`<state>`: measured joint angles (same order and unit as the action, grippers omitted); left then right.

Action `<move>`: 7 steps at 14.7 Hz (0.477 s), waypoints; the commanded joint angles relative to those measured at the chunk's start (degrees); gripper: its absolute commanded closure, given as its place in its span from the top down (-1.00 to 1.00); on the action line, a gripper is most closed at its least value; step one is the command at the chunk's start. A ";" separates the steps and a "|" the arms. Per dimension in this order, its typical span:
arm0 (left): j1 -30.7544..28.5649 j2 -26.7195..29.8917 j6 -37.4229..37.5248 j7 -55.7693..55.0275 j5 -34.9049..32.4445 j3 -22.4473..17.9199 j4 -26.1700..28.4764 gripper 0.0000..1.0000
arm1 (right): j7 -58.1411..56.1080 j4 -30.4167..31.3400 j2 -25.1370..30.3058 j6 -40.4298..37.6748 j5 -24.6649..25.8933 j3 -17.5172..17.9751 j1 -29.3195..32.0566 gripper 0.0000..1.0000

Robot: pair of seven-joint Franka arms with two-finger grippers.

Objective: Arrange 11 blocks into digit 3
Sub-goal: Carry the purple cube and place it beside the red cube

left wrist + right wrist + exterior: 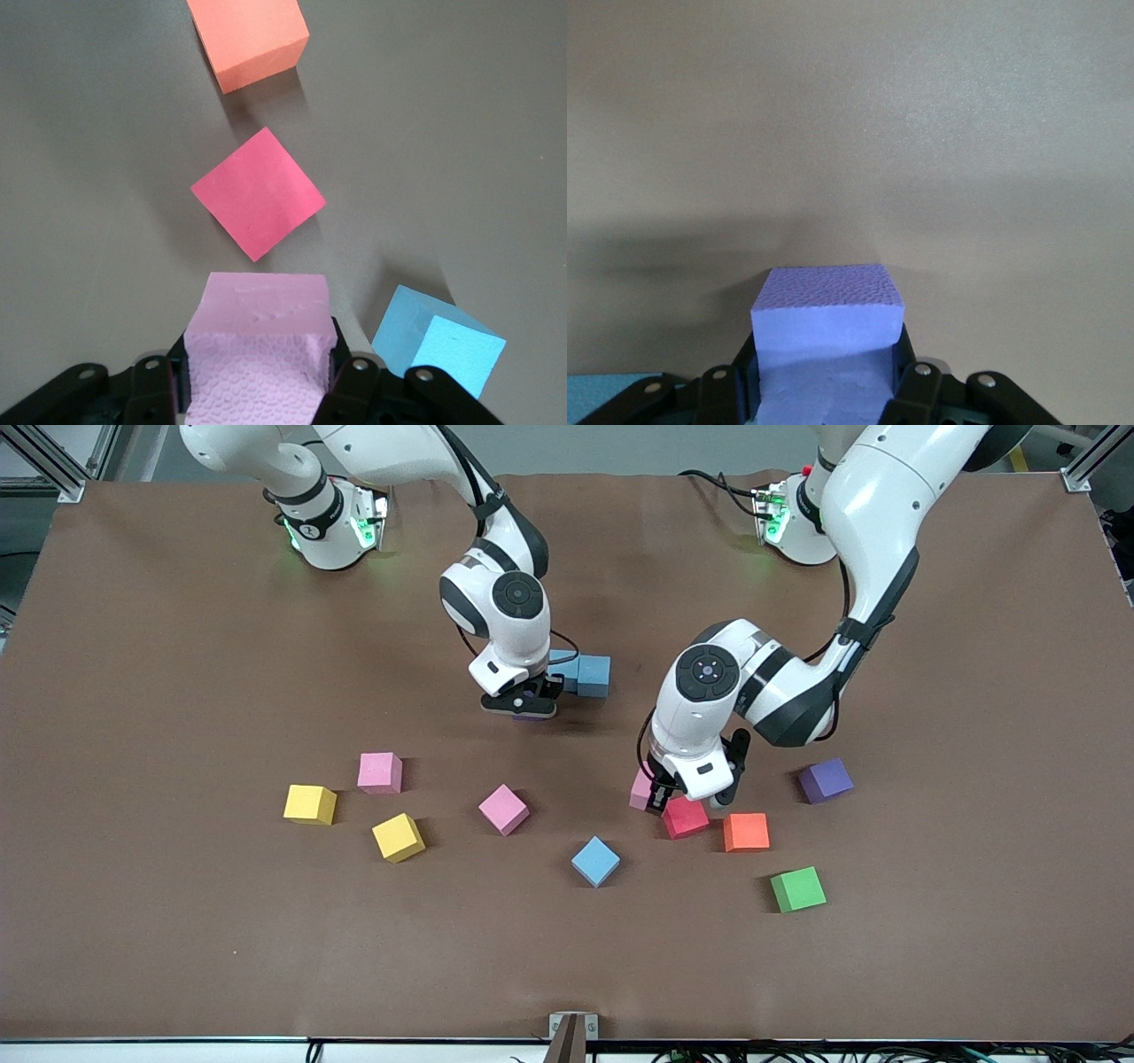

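Now we have two pickups in hand — the left gripper (257, 390) pinches a pink block (257, 341), the right gripper (824, 390) a periwinkle block (828, 332). Next, we judge, the periwinkle one must be set touching the blue blocks (588, 674).

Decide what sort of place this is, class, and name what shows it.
Probably a robotics lab: two arms bolted to a brown-covered table, aluminium framing at its corners, and loose foam cubes such as the green cube.
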<state>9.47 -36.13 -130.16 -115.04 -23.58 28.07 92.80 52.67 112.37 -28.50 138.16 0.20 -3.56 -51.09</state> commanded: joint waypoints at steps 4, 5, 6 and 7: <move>-0.15 0.62 1.31 -0.28 -0.68 0.23 -0.16 -0.23 | 1.82 1.45 1.17 0.88 0.77 -0.04 -0.51 -0.99; -0.15 0.62 1.31 -0.28 -0.68 0.23 -0.16 -0.23 | 1.82 1.45 1.08 0.88 0.77 -0.04 -0.51 -0.99; -0.15 0.71 1.31 -0.28 -0.68 0.23 -0.16 -0.23 | 1.82 1.45 1.08 0.88 0.77 -0.04 -0.51 -0.99; -0.24 0.71 1.31 -0.28 -0.68 0.23 -0.16 -0.23 | 1.82 1.45 1.08 0.88 0.77 -0.13 -0.59 -0.99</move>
<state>9.47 -36.13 -130.07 -115.04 -23.58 28.07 92.80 53.03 112.37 -28.51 138.30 0.20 -3.53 -51.12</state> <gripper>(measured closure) 0.449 0.423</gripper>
